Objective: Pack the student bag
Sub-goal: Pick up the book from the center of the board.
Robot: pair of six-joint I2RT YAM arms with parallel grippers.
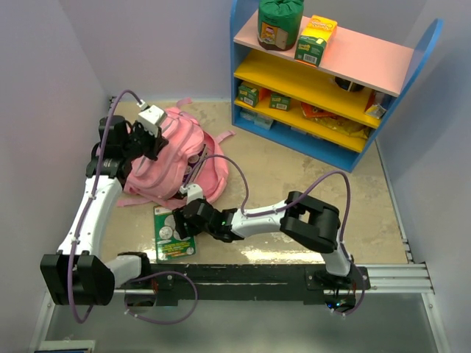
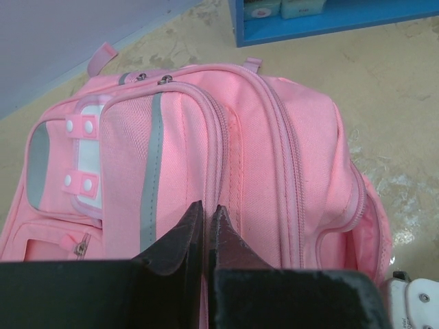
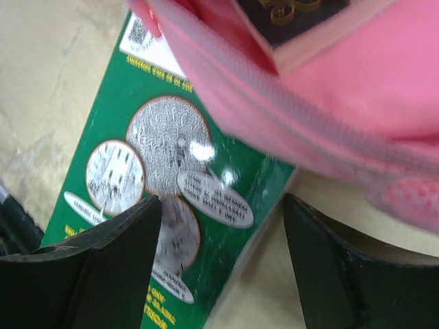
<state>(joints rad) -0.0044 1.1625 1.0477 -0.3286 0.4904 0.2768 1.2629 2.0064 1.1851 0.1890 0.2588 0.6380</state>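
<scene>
The pink student bag (image 1: pixel 173 158) lies at the left of the table, its front pockets and grey strips filling the left wrist view (image 2: pixel 226 144). My left gripper (image 1: pixel 149 136) rests on the bag's top and left side; its fingers (image 2: pixel 206 209) are pressed together on a fold of pink fabric. A green book (image 1: pixel 174 234) lies flat just in front of the bag. My right gripper (image 1: pixel 185 213) hovers over the book (image 3: pixel 137 171), open and empty (image 3: pixel 223 205), beside the bag's open zipped edge (image 3: pixel 309 123). A dark book (image 3: pixel 295 14) shows inside the opening.
A blue shelf unit (image 1: pixel 324 81) with pink and yellow boards stands at the back right, holding a green pouch (image 1: pixel 280 22), a green-yellow box (image 1: pixel 315 38) and packets. Walls close in on the left and back. The arms' base rail (image 1: pixel 257 276) runs along the near edge.
</scene>
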